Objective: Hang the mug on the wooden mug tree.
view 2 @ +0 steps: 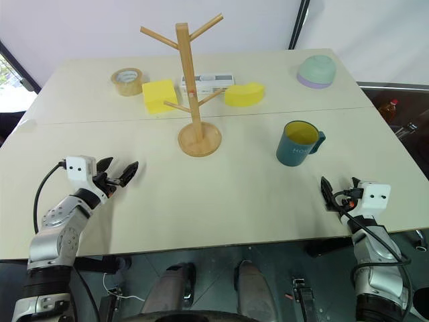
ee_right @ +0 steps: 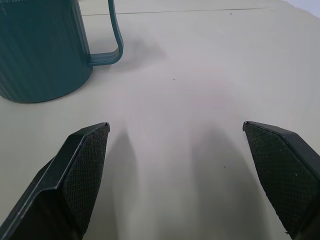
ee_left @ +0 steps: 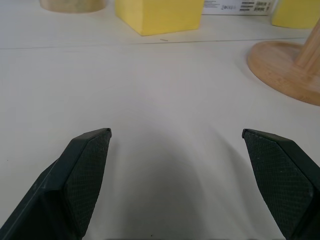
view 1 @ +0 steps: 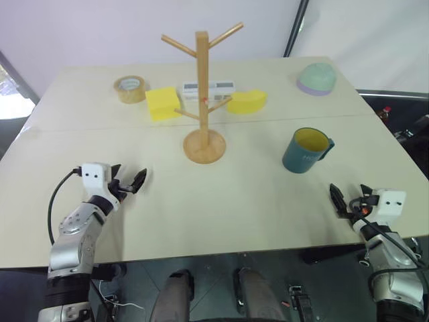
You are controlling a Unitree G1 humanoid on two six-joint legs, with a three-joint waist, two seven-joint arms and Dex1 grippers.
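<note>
The table (view 1: pixel 221 201) is bare between the right gripper (view 2: pixel 327 193) and the mug (view 2: pixel 297 143), so the way there is free. The table is bare too between the mug and the tree (view 2: pixel 193 87). Behind the tree stand two yellow blocks (view 2: pixel 159 95), a white box (view 2: pixel 208 82) and a tape roll (view 2: pixel 127 80), near its lower pegs. A bowl (view 2: pixel 316 70) stands well apart in the far right corner.

Silver arms, black textured fingers (ee_left: pixel 85 175)
</note>
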